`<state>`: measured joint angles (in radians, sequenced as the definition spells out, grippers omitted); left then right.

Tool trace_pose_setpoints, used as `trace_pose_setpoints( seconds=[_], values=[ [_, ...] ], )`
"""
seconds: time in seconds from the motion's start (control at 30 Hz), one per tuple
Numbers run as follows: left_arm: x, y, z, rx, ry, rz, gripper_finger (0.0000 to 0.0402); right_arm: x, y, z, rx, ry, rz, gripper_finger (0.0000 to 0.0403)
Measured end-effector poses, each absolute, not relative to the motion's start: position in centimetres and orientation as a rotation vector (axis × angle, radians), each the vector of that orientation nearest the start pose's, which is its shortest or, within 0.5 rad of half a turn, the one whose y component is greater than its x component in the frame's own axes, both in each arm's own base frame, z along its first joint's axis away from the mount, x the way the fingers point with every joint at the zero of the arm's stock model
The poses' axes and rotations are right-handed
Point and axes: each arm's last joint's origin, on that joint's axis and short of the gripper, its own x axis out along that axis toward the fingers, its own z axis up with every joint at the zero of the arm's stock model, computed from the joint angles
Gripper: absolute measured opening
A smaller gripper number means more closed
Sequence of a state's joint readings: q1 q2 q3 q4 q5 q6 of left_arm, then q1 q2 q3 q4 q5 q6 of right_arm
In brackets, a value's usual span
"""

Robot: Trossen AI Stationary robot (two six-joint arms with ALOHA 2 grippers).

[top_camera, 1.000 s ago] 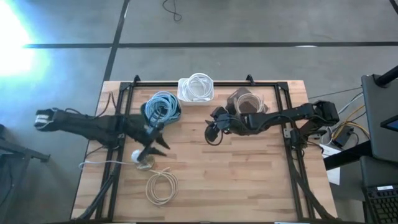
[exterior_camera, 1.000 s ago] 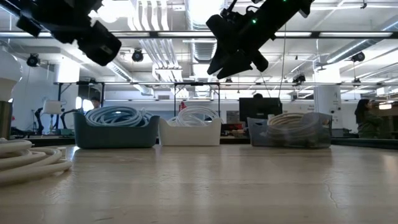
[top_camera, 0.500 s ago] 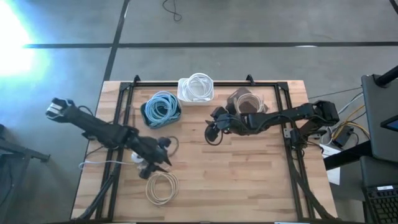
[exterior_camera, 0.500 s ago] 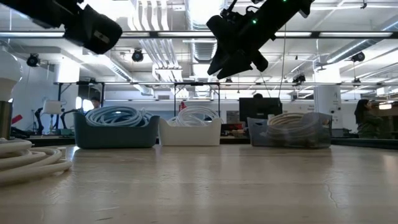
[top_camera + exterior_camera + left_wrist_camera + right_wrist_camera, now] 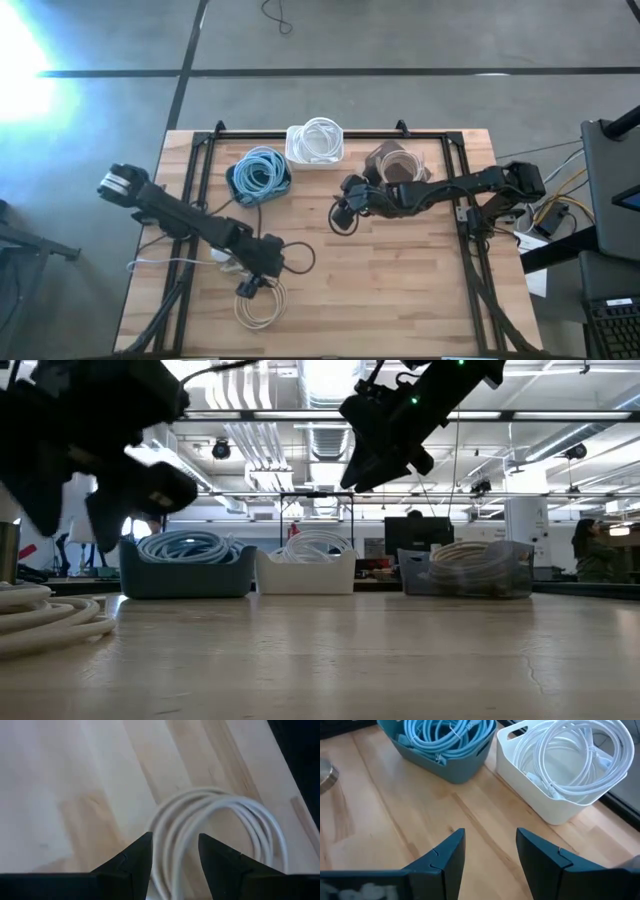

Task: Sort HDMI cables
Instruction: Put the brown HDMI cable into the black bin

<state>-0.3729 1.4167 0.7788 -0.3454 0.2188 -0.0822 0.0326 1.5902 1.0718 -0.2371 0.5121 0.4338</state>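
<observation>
Left gripper [image 5: 247,289] is now hovering, fingers parted, over the beige cable coil [image 5: 260,303]; right gripper [image 5: 340,219] is waiting open mid-table.

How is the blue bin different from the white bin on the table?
The blue bin holds light blue cable coils; the white bin holds white cable coils. In the high view the blue bin stands nearer the left arm's side, the white bin at the back middle. Both stand upright, open on top.

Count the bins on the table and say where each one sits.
3, in a row along the table's far edge: the blue bin on the left, the white bin in the middle, the clear bin on the right. Each holds coiled cable.
</observation>
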Motion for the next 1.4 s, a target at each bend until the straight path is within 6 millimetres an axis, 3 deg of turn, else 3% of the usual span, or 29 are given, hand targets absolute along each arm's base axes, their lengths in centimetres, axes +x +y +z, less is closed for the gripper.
trace_pose_setpoints(
  seconds=[0.33,0.67,0.93,1.13,1.4],
  values=[
    [24.4,-10.4,15.6,0.024,1.127,-0.55,0.0163,33.6,-0.4,23.5,0.088,0.648,-0.569,0.0173],
    [24.1,-10.0,13.7,0.06,1.077,-0.472,0.0151,33.6,-0.6,23.5,0.044,0.658,-0.558,0.0173],
    [24.7,-9.9,13.9,0.196,0.983,-0.41,0.002,33.8,-0.9,23.7,0.053,0.63,-0.563,0.0173],
    [25.7,-9.0,14.6,0.315,0.92,-0.167,0.0032,34.1,-1.0,24.1,0.068,0.582,-0.563,0.0173],
    [27.6,-8.4,17.9,0.471,0.767,0.162,0.002,34.2,-1.0,24.2,0.074,0.57,-0.561,0.0173]
  ],
)
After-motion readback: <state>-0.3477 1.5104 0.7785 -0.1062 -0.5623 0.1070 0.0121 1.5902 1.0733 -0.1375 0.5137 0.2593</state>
